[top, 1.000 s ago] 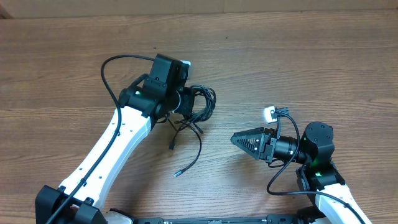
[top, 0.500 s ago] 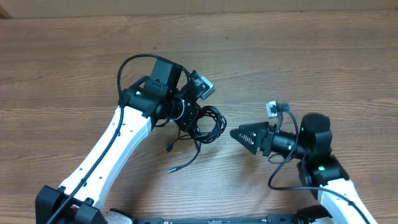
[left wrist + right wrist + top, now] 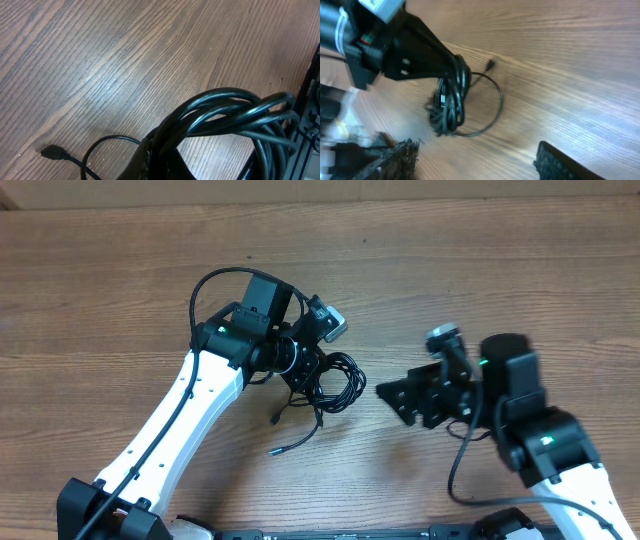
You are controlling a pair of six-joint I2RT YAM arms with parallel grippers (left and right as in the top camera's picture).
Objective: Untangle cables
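Cables are gathered in one black bundle of loops near the middle of the table, directly at the tip of your left pincer. This left pincer is clenched on the bundle. In the right wrist view you see its black fingers come together to a point where several loops of the cables wrap around them, and the rest of the bundle hangs down from there toward the wood. I cannot tell if the lowest loops touch the table or float just above it. In the left wrist view the loops fill the lower right part, close to the camera, and they run out from the dark finger at the bottom edge. One thin strand leaves the bundle in a wide curve and ends in a small plug, which hangs in the air above the table on the robot's side of the bundle. A plug of this kind shows also at the lower left in the left wrist view. A second short end lies closer to the bundle. Your right pincer is released: its two fingers stand wide apart with nothing between them. It points at the bundle from the right side, near but not touching.
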